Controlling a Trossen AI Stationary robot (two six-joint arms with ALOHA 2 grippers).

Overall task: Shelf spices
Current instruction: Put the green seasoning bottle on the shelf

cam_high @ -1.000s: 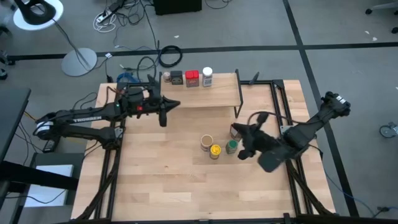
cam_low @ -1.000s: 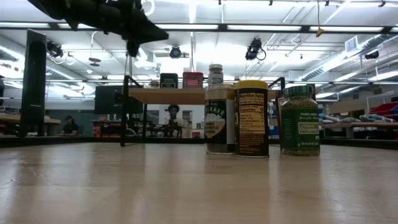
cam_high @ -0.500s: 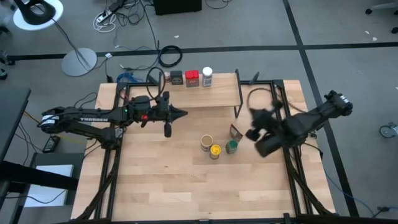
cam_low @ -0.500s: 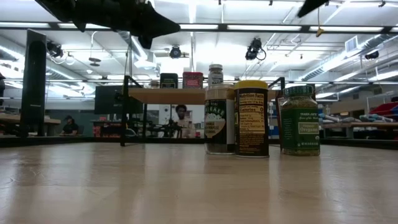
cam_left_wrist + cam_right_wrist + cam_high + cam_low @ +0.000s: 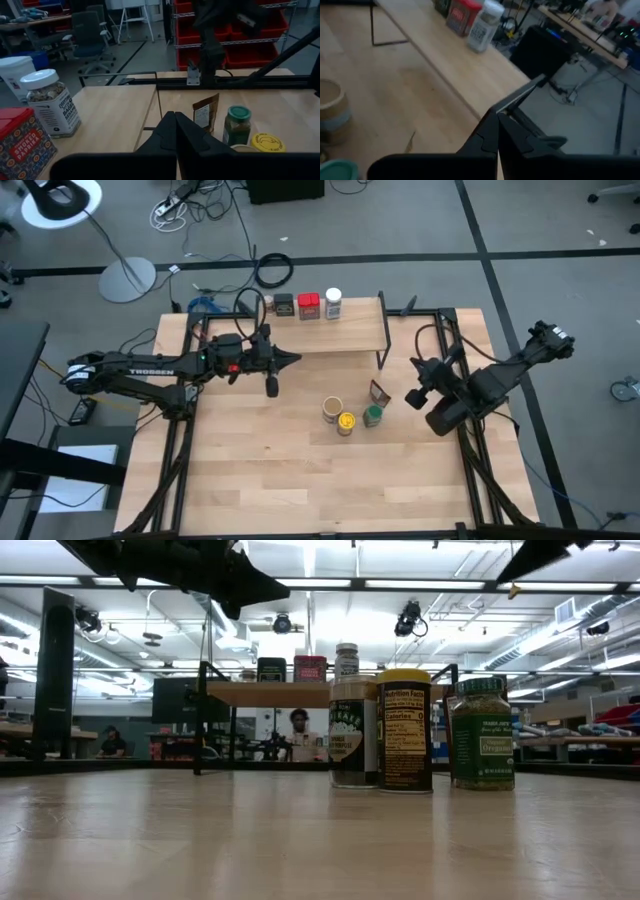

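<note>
The shelf stands at the table's far side and bears a dark tin, a red tin and a white-lidded jar. On the table in front of it stand a tan-capped jar, a yellow-lidded jar and a green jar, with a small brown packet beside them. My left gripper hovers shut off the shelf's near left edge, above the table. My right gripper is shut, in the air to the right of the packet, pointing toward the shelf's right end.
Black frame rails run along the table's right side under my right arm. Bare tabletop lies near the front edge. A coiled cable and a lamp base lie on the floor beyond the table.
My right gripper has drawn back from beside the green jar toward the table's right edge and has rolled about its own axis, staying shut. My left gripper shifted a little toward the table's near side along the shelf's front and rolled, then kept still. The jars have not moved.
</note>
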